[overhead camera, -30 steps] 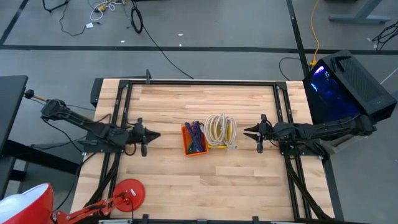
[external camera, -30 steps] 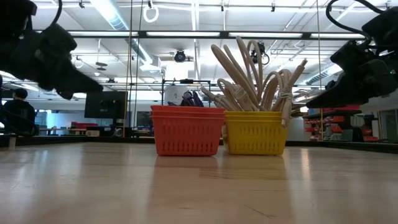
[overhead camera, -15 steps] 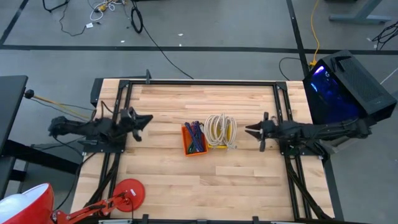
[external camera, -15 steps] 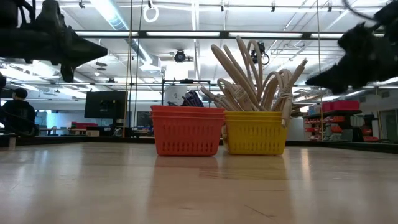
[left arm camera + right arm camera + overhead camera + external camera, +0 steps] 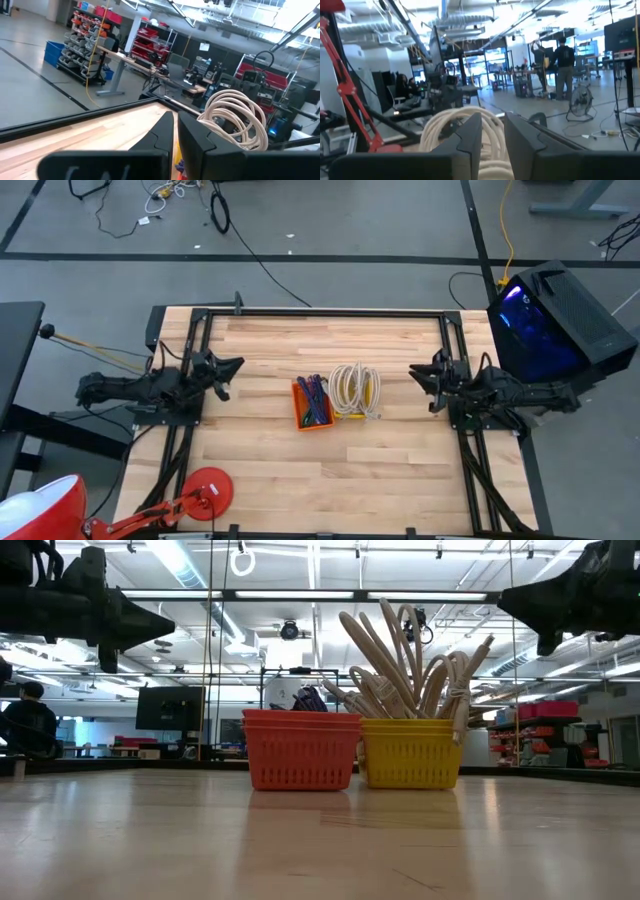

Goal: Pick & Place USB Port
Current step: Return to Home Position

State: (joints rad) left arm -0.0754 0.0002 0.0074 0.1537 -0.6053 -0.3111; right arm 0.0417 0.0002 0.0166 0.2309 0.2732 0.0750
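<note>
An orange basket (image 5: 313,406) (image 5: 300,750) of dark blue and purple cables stands at the table's middle. A yellow basket (image 5: 366,391) (image 5: 410,753) stands against its right side, and coiled cream cables (image 5: 351,388) (image 5: 235,117) (image 5: 455,125) stick out of its top. My left gripper (image 5: 235,364) (image 5: 165,622) (image 5: 176,120) hovers shut, high above the table left of the baskets, pointing at them. My right gripper (image 5: 414,372) (image 5: 505,598) (image 5: 492,120) hovers high on their right with a narrow gap between its fingers. Neither holds anything.
A black frame (image 5: 300,313) runs along the table's far edge and both sides. A red lamp base (image 5: 207,489) sits near the left front corner. A computer case glowing blue (image 5: 548,320) stands off the right edge. Bare wood lies in front of the baskets.
My left gripper has drawn back toward the table's left and far edges and risen. My right gripper has pulled back toward the right edge, shifted slightly toward the far edge and climbed well above the baskets. The baskets and cables have stayed put.
</note>
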